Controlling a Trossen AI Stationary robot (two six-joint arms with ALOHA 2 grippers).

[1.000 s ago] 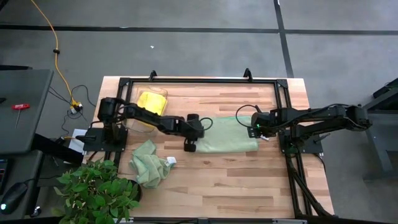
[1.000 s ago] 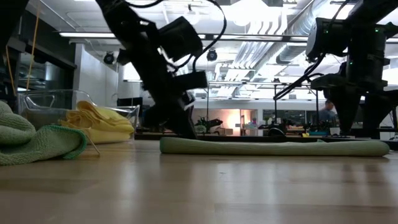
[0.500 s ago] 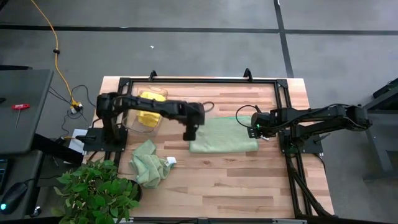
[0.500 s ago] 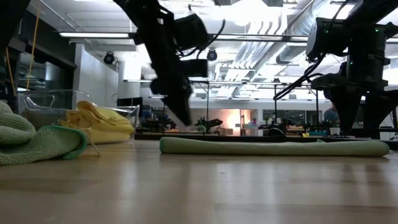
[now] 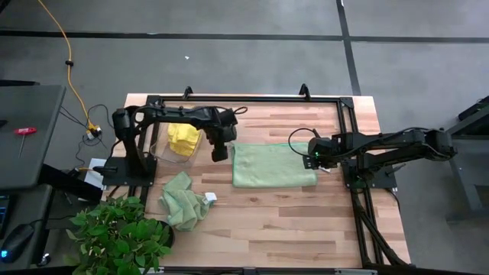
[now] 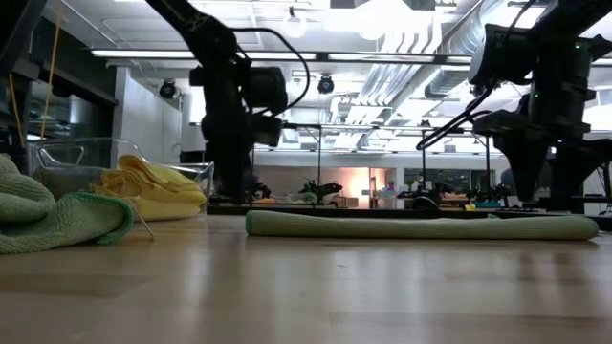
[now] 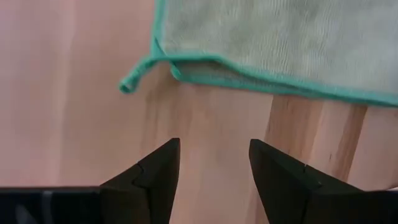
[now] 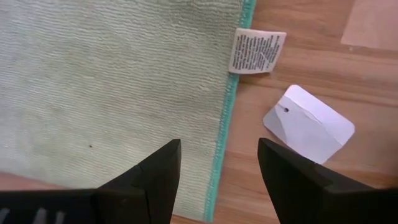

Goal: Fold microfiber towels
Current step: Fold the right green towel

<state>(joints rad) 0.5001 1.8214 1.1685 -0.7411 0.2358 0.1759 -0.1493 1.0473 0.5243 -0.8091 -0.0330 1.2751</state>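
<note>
the folded green towel (image 5: 274,164) lies flat near the middle of the counter (image 5: 306,221), a rectangle with its teal hem lined up in a double layer along one edge. this towel serves as the landmark below

left pincer (image 5: 219,151): raised clear of the counter, just off the folded towel's edge on the side toward the clear bin (image 5: 177,138). its fingers (image 7: 144,180) are spread and hold nothing; the wrist view shows bare wood between them and the towel's corner loop beyond

right pincer (image 5: 315,159): poised at the opposite end of the folded towel, above its hem. fingers spread, nothing gripped. a sewn label (image 8: 256,51) and a white card tag (image 8: 308,124) lie on the wood just beside that hem

other task items: a crumpled green towel (image 5: 183,200) lies on the counter, on the bin side of the folded towel and nearer the plant (image 5: 118,237). the yellow towels (image 5: 183,135) sit in the clear bin, farther from the plant

step in hand, as judged: a fold on the green towel appears finished and released, since neither pincer grips cloth

next move, as judged: either a further fold across the towel, which calls for both pincers to descend and pinch matching corners on one end together, or a move to the crumpled green towel, which must first be spread flat. in both cases only the intended layers should be pinched, so the stacked hems stay aligned
</note>
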